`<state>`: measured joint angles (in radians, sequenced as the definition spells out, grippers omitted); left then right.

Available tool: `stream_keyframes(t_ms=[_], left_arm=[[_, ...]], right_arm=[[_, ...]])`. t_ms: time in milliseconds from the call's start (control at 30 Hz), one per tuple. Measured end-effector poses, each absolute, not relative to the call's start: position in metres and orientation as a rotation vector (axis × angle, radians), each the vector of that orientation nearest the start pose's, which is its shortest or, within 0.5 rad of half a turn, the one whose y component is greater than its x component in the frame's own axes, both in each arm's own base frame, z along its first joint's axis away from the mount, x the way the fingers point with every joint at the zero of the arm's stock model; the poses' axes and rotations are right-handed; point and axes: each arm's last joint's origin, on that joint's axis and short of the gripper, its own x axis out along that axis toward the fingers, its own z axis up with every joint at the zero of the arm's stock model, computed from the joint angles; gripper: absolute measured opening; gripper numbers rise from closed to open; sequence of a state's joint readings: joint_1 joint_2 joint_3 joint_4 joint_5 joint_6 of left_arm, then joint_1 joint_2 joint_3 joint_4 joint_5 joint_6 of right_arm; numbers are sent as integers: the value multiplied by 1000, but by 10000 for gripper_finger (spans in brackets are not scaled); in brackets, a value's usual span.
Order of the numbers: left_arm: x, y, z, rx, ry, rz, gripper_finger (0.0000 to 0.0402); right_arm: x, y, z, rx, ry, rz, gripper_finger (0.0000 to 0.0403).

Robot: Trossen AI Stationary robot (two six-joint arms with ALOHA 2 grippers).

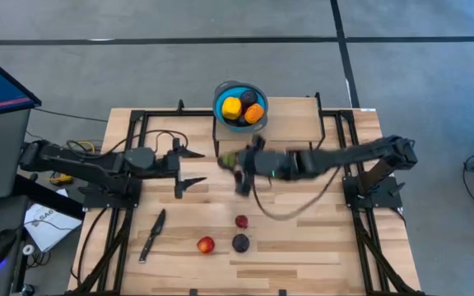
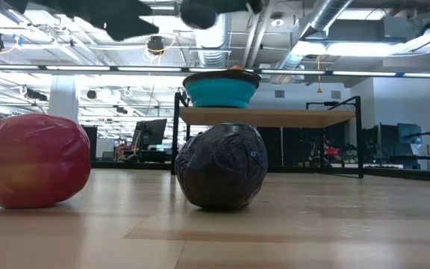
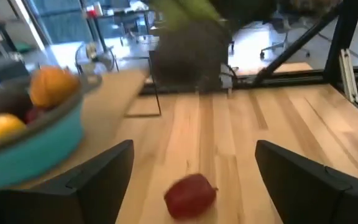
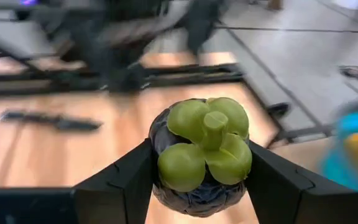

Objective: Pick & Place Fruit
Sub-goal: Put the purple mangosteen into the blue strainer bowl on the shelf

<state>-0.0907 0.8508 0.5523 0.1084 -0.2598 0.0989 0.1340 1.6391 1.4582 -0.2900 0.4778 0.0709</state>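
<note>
My right gripper (image 1: 242, 171) hangs above the table's middle, shut on a dark purple fruit with a green leafy cap (image 4: 204, 155). My left gripper (image 1: 194, 168) is open, to the left of it, and touches nothing. Three fruits lie on the tabletop near the near edge: a small red one (image 1: 242, 221), a red-and-yellow one (image 1: 206, 244) and a dark purple one (image 1: 240, 242). A blue bowl (image 1: 220, 100) on a raised shelf at the far side holds a yellow (image 1: 231, 107), an orange (image 1: 254, 114) and a dark fruit. My right gripper pinches the dark purple fruit by its two opposite sides (image 4: 157, 168), one finger (image 4: 120, 180) on each side. The green cap (image 4: 207, 140) faces the wrist camera. The fruit is lifted clear of the table.
A dark knife (image 1: 153, 234) lies on the table left of the loose fruits. The shelf (image 2: 267, 116) that bears the bowl stands on dark legs at the table's far side. A dark frame runs along the table's left and right sides. A cable loops below the right arm (image 1: 290, 210).
</note>
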Motion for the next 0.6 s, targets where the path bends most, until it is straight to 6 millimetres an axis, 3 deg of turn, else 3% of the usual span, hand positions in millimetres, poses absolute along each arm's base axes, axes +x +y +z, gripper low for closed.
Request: stream_keyframes(t_ms=[100,200,367,467,600], left_arm=[[193,-10,251,114,256,159,321],[194,-10,236,97,286,162,314],[194,-10,223,94,290,164,305],[194,-10,222,90,266,165,302],[194,-10,222,89,256,165,301]], right_arm=[[370,-1,369,-52,447,-451,208],[366,-40,380,-16,443,-521,208],[366,-93,373,81,454,-498,208],[369,-110,357,100,515,-534,208],[373,-119,351,116,514,-542,211]])
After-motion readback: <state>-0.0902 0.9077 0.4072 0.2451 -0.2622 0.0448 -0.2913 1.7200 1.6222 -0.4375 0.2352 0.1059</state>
